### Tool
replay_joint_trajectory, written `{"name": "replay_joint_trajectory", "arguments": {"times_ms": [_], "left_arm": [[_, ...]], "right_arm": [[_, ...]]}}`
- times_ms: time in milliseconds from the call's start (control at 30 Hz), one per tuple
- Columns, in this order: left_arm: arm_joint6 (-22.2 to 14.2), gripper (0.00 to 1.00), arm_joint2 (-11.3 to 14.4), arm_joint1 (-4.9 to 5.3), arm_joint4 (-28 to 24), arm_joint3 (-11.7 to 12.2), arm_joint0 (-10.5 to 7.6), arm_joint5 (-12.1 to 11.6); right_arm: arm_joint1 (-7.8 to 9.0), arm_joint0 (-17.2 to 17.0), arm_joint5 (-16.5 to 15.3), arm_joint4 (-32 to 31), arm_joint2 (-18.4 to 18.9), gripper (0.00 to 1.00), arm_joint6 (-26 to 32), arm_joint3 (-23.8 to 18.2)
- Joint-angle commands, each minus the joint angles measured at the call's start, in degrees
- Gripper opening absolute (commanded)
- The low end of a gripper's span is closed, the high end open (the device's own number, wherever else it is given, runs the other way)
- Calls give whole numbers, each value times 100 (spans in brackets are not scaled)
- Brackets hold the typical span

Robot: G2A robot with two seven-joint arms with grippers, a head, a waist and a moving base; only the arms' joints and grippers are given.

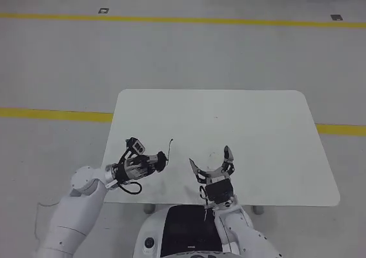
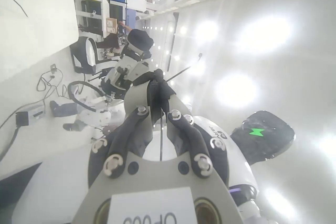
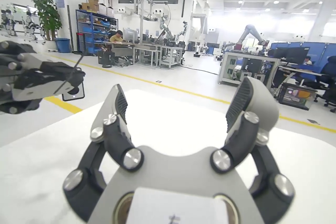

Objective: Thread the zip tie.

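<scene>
My left gripper (image 1: 162, 160) is held above the near left part of the white table (image 1: 266, 122), shut on a thin black zip tie (image 1: 170, 147). In the left wrist view the tie (image 2: 183, 71) sticks out past the closed fingertips (image 2: 157, 73), and its other part runs back between the fingers. My right gripper (image 1: 211, 158) is a short way to the right of it, open, with nothing between its ribbed pads (image 3: 237, 96). From the right wrist view, the left gripper (image 3: 76, 79) is off to one side with the tie (image 3: 78, 62) rising from it.
The table top around both grippers is bare white. Yellow floor lines (image 1: 183, 20) run beyond the far edge and beside the table. Workbenches and other robots stand far off in the hall (image 3: 157, 46).
</scene>
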Motion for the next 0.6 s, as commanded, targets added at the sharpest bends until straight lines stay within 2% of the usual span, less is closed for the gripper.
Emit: {"name": "replay_joint_trajectory", "arguments": {"times_ms": [0,200,267,433,567], "left_arm": [[35,0,44,-4,75,-69,-10,-275],[35,0,44,-4,75,-69,-10,-275],[200,0,83,-15,-31,-93,-24,-208],[74,0,223,-41,-631,27,-124,92],[49,0,369,-61,-799,157,-248,163]], "right_arm": [[26,76,0,0,-24,100,-14,56],[26,76,0,0,-24,100,-14,56],[35,110,0,0,-14,100,2,79],[159,350,0,0,-268,100,-488,422],[264,613,0,0,-454,100,-810,674]]}}
